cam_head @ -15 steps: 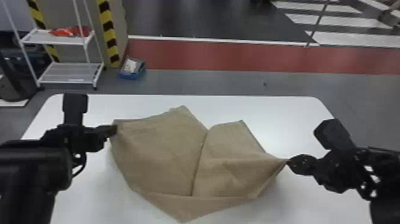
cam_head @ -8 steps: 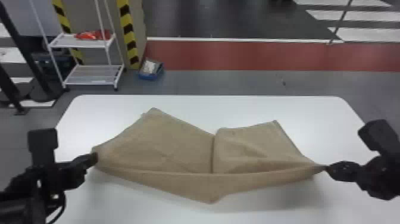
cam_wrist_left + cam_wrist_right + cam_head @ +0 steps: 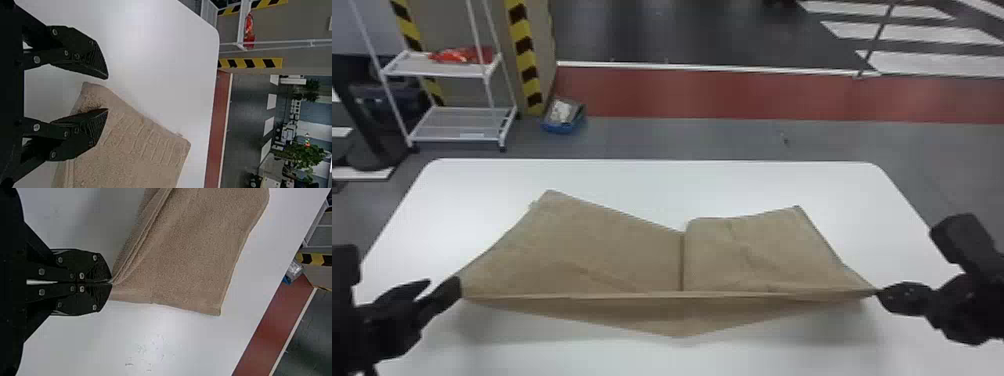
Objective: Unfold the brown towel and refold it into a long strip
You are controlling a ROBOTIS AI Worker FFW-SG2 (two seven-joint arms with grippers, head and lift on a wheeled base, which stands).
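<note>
Spreading wider than a moment earlier, the brown towel [image 3: 612,250] is stretching over the bench [image 3: 652,185], right hand [image 3: 878,294] clenching its right corner, left hand [image 3: 445,283] gaping at its left.

Even, fairly bright light fills the room, and the white tabletop [image 3: 652,185] is the brightest broad surface. Beneath the raised near edge of the brown towel [image 3: 622,255], soft grey shadows spread to left and right, their borders faint. The towel's near underside is darker than its upper face. Faint pale reflections streak the dark far floor [image 3: 657,35]. In the head view, the left hand [image 3: 444,284] and right hand [image 3: 878,293] look nearly black. The left wrist view shows a whitish sheen on the tabletop, and small screws [image 3: 36,59] glint.
</note>
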